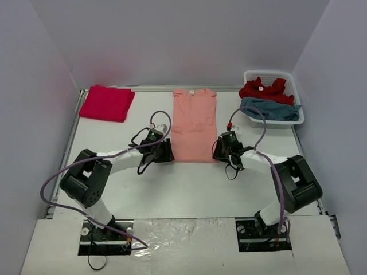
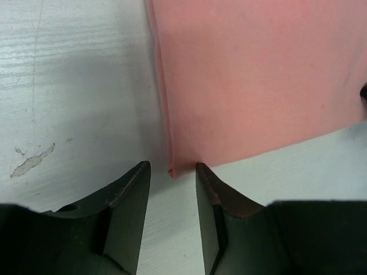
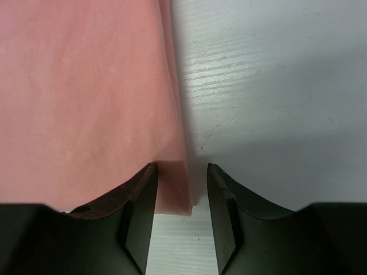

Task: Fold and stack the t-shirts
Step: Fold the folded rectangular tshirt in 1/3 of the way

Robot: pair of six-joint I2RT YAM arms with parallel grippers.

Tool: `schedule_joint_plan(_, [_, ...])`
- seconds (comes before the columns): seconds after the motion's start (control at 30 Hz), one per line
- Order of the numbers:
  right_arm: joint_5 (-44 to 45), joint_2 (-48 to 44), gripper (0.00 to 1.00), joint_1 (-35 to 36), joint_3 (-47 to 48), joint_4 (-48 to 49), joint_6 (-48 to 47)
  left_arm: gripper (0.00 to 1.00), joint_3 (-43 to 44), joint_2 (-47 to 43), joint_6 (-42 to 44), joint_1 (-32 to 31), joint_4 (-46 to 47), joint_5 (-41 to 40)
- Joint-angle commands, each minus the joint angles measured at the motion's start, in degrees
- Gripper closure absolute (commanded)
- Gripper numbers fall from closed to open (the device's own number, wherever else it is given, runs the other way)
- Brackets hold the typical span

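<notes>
Mid-table I see the salmon tee (image 1: 195, 123) lying flat, folded narrow. My left gripper (image 2: 172, 168) stands parted just short of its near left corner. My right gripper (image 3: 180, 167) is parted too, with the near right corner lying between its jaws. Far left lies a folded red tee (image 1: 106, 103). A crumpled red tee (image 1: 262, 89) and a teal tee (image 1: 269, 109) sit in the basket (image 1: 252, 73).
</notes>
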Motion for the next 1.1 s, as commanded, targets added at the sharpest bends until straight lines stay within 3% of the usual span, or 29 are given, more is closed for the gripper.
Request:
schedule_joint_plan(0.0, [0.70,1.16,0.64,1.13,0.90,-0.54,0.85,0.64,0.12,0.25,-1.00,-0.23,2.11,0.92])
schedule_joint_plan(1.07, [3.69,0.02,0.78,3.24,0.98,-4.75,1.38,0.64,-0.14,0.95,-1.27,-0.40,2.81,1.63])
